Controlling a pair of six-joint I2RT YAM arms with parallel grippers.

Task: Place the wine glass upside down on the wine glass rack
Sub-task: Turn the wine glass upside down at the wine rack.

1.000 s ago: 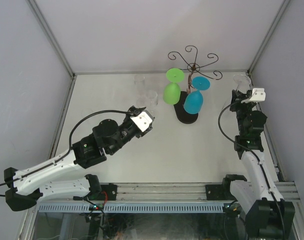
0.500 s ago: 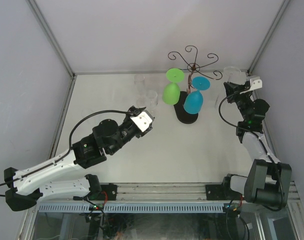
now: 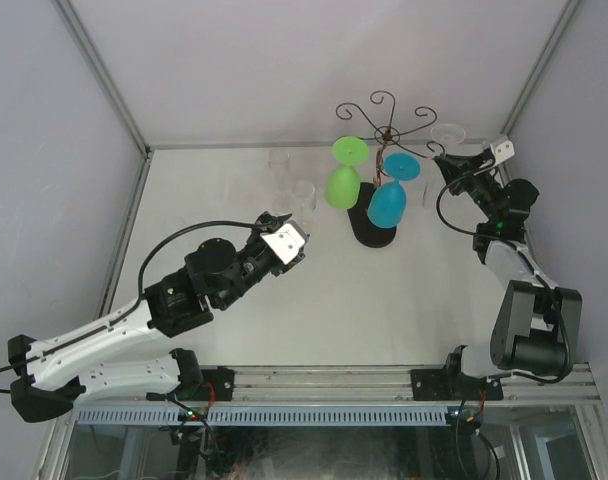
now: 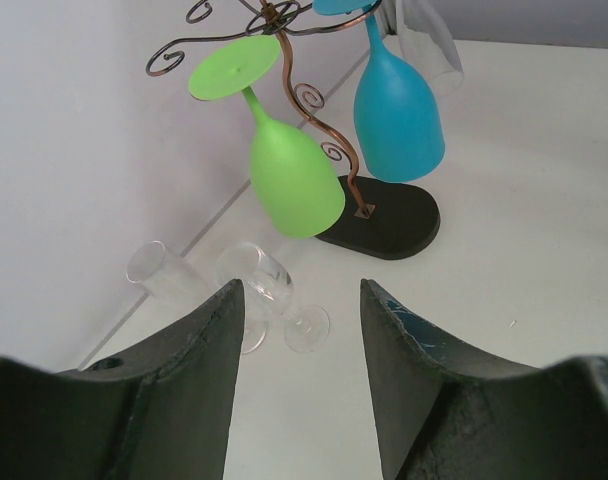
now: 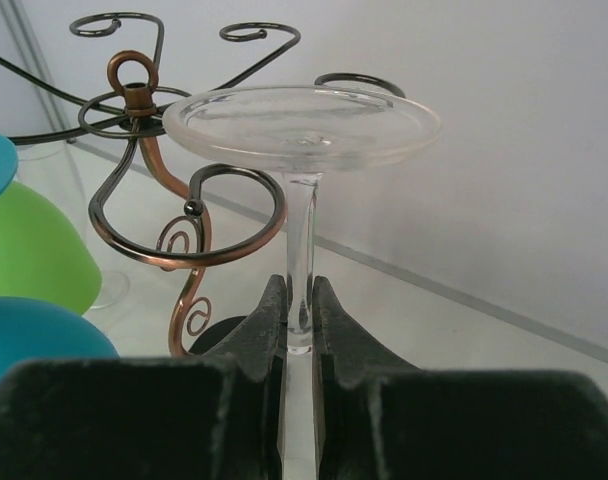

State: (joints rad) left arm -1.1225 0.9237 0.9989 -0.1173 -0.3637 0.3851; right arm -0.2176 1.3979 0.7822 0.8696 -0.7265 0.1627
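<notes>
Right pincer (image 5: 294, 300): clamped on clear wine glass (image 5: 302, 125) stem, beside dark-brown curled wire rack (image 5: 137, 98).
Left pincer (image 4: 298, 295): held partly spread, empty.

The left arm (image 3: 134, 330) stretches from its base at seven o'clock of the overhead view toward one o'clock, with the elbow folded low. The left gripper (image 4: 301, 292) at its tip is aimed the same way, jaws parted about halfway. The right arm (image 3: 514, 290) climbs from five o'clock toward twelve, its wrist turned to ten o'clock. The right gripper (image 5: 298, 292) is pinched tight on the stem of the wine glass (image 5: 300, 225).
</notes>
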